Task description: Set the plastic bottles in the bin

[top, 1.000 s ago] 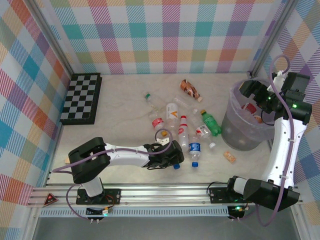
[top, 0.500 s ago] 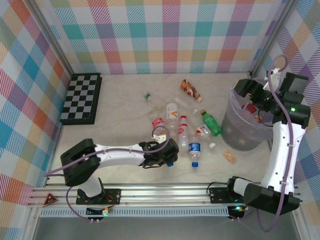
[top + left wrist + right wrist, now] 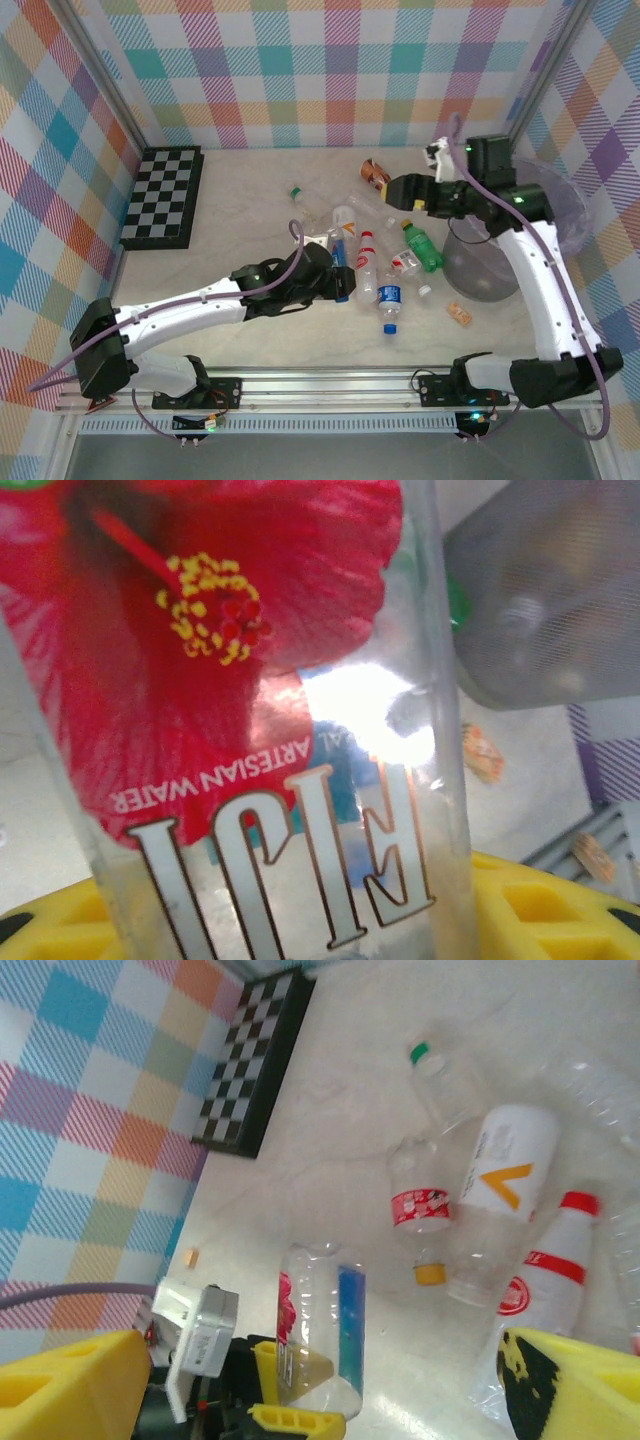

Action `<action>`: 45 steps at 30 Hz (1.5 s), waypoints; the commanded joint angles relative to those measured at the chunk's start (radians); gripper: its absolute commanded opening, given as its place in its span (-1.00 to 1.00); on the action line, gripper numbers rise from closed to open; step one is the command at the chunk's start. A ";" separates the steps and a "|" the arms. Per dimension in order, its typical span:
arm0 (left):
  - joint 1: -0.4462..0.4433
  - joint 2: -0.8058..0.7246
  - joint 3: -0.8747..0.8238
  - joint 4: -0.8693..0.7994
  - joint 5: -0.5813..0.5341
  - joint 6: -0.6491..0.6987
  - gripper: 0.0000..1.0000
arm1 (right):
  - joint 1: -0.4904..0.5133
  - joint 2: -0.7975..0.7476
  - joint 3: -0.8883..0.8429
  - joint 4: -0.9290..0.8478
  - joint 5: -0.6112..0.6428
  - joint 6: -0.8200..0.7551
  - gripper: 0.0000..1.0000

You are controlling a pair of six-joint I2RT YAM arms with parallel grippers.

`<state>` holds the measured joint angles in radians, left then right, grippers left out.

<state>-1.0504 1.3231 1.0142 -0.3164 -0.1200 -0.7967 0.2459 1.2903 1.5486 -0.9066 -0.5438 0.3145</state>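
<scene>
Fingers (image 3: pixel 540 900) of the left gripper (image 3: pixel 338 283) squeeze 1 clear bottle (image 3: pixel 250 680) with a red flower label. Fingers (image 3: pixel 60 1385) of the right gripper (image 3: pixel 398 192) stand wide apart, holding nothing. More bottles (image 3: pixel 390 295) lie on the table (image 3: pixel 250 230) beside the bin (image 3: pixel 470 265).

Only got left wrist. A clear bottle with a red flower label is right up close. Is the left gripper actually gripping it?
Observer: Yes. From the right wrist, the left gripper is shut on that clear plastic bottle, at one end.
Operator: And the right gripper?
Observer: The right gripper is open, above the loose plastic bottles, left of the round grey bin.
Operator: Anything non-bottle out there?
Observer: A flat black-and-white chessboard, far left.
</scene>
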 commanded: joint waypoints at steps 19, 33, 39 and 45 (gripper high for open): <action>0.032 -0.040 0.058 0.094 0.036 0.035 -0.18 | 0.202 0.162 -0.204 0.248 -0.108 0.135 0.78; 0.042 -0.046 0.042 0.166 0.060 0.026 -0.20 | 0.214 0.200 -0.235 0.333 -0.191 0.185 0.44; 0.043 -0.044 0.043 0.174 0.057 0.025 -0.16 | 0.214 0.196 -0.241 0.346 -0.181 0.190 0.18; 0.043 -0.059 0.031 0.175 0.047 0.024 0.42 | 0.214 0.192 -0.235 0.353 -0.161 0.186 0.04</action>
<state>-1.0157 1.2858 1.0424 -0.2211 -0.0700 -0.7887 0.4530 1.4841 1.3277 -0.5594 -0.7292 0.5022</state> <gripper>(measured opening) 0.679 0.527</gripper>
